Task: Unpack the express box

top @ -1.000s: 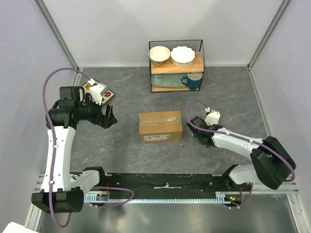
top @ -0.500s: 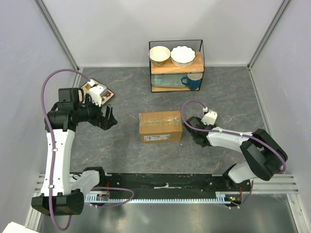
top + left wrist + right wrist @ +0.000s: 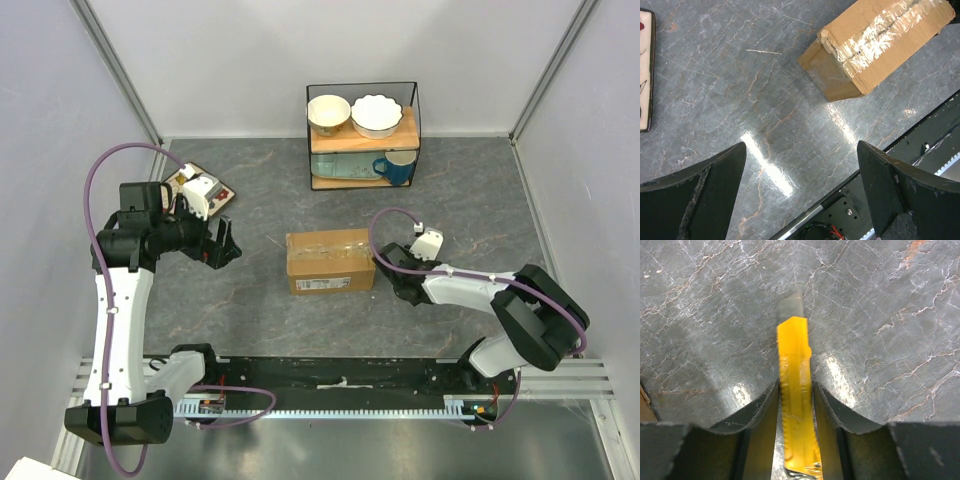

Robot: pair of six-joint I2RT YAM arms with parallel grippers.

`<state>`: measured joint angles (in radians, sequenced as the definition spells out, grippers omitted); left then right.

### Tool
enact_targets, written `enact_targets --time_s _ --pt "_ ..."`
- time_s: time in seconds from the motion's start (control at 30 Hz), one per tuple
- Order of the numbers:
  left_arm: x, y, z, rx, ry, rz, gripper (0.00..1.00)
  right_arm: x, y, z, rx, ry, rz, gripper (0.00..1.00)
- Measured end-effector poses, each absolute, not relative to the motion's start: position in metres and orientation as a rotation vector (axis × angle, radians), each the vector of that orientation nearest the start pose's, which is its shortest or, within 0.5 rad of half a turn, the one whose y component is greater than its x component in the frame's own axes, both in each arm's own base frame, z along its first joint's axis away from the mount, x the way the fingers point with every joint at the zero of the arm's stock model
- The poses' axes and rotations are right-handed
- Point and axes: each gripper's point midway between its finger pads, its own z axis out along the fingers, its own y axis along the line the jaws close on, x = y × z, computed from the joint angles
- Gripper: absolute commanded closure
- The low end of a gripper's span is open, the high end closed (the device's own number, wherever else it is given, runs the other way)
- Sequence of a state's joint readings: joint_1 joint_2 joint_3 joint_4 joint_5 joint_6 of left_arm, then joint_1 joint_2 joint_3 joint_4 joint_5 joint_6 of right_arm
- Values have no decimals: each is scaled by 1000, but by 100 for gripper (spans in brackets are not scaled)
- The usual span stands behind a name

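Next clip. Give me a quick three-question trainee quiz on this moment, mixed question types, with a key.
1. True or false: the flaps of the express box stand open.
2. What does the right claw grip? A) a flap of the box B) the yellow utility knife C) nothing
3. Short answer: which claw is wide open and holds nothing?
Key: 1 false, the taped flaps are closed. 2 B. 3 the left claw.
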<state>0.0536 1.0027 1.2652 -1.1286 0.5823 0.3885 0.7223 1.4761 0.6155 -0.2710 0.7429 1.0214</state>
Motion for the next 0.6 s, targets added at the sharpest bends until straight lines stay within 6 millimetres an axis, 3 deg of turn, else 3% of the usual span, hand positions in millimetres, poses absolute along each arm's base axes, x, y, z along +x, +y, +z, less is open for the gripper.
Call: enact_targets --time_s 0.03,0.13,0.23,0.3,0.4,0.6 --pt "222 -72 258 631 2220 -487 1 269 114 15 540 2244 -183 58" --pt "222 -72 258 632 2219 -487 1 267 116 15 543 2247 -178 38" --pt "223 -72 259 632 2216 -486 1 260 118 15 531 2263 -174 30" --pt "223 -72 260 632 2215 -485 1 257 120 14 520 2271 -177 30" --pt "223 -72 260 632 2216 -485 1 255 121 14 520 2271 -178 36" --pt "223 -72 260 632 2215 -485 1 252 126 14 513 2270 -166 66"
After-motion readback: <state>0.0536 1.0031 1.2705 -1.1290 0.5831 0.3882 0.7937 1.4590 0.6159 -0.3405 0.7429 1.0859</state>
